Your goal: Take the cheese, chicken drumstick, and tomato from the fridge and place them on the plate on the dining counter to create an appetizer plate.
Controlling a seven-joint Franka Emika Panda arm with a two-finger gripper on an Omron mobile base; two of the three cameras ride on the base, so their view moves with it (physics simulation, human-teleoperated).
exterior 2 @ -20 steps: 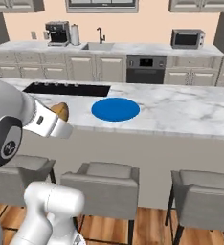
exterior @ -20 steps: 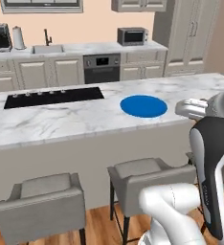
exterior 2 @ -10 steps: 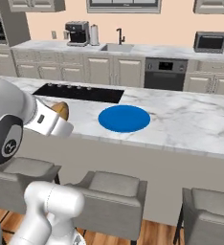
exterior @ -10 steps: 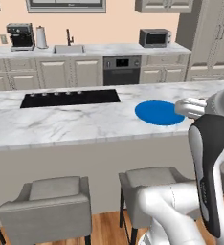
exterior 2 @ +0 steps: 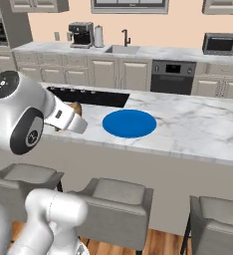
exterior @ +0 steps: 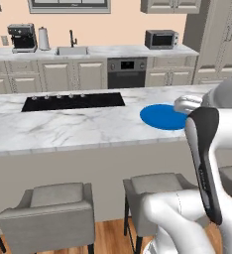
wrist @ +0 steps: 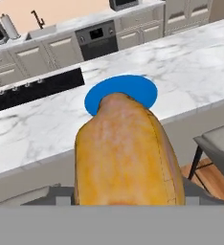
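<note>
The chicken drumstick (wrist: 126, 153), brown and tan, stands large in the middle of the hand view and hides the fingertips. My gripper (exterior 2: 74, 110) is shut on it, held over the near left part of the dining counter (exterior 2: 198, 134). In the right base view the drumstick (exterior 2: 77, 106) peeks out behind the white hand. The blue plate (exterior 2: 129, 123) lies flat on the marble to the right of the hand, with nothing on it; it is also visible as the plate (exterior: 162, 117) and the plate (wrist: 121, 91). The cheese, the tomato and the fridge are out of view.
A black cooktop (exterior: 73, 101) is set into the counter left of the plate. Grey stools (exterior: 48, 203) (exterior 2: 118, 199) stand along the near side. The back wall counter holds a sink (exterior: 72, 49), a coffee machine (exterior: 22, 37) and a microwave (exterior: 161, 38).
The base has driven, so both base views have shifted and the counter and plate look closer. The drumstick stays in the shut gripper.
</note>
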